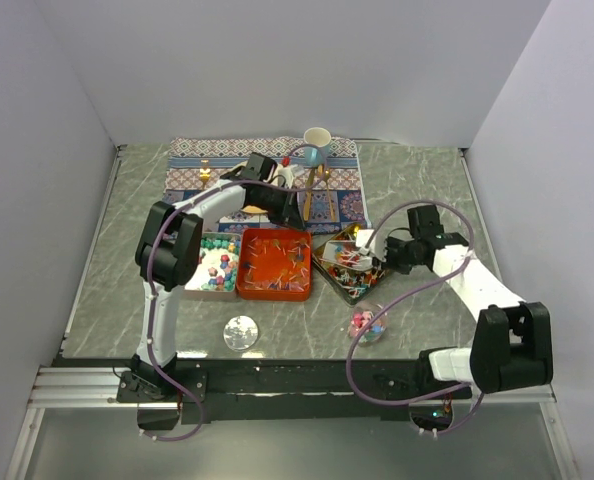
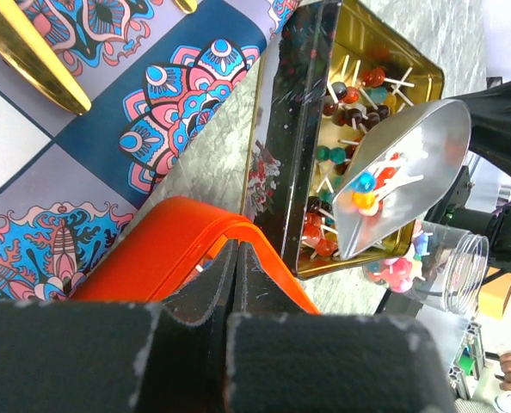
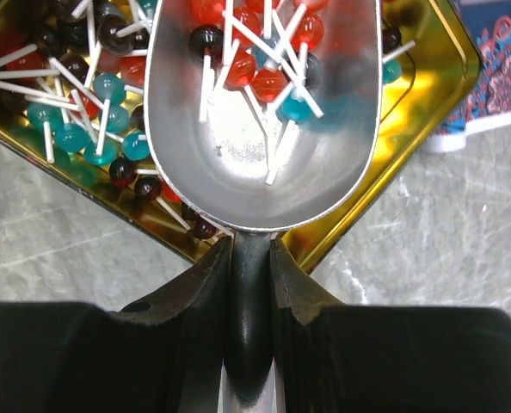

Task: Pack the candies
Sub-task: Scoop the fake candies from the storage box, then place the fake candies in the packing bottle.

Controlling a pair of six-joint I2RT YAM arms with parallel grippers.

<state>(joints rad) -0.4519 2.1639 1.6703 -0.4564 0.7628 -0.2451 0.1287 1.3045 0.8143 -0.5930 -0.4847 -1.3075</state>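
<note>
Several candies [image 3: 268, 83] in scoop [image 3: 230, 163], sticks splayed every direction.

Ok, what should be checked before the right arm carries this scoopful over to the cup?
1. Right gripper clamped on the handle of the scoop: ok.
2. Scoop loaded with lollipops: ok.
3. Scoop lifted clear of the gold tin: cannot tell.
4. Clear cup upright, with room inside: ok.
5. Left gripper shut by the orange tin, off the likely route to the cup: ok.
</note>
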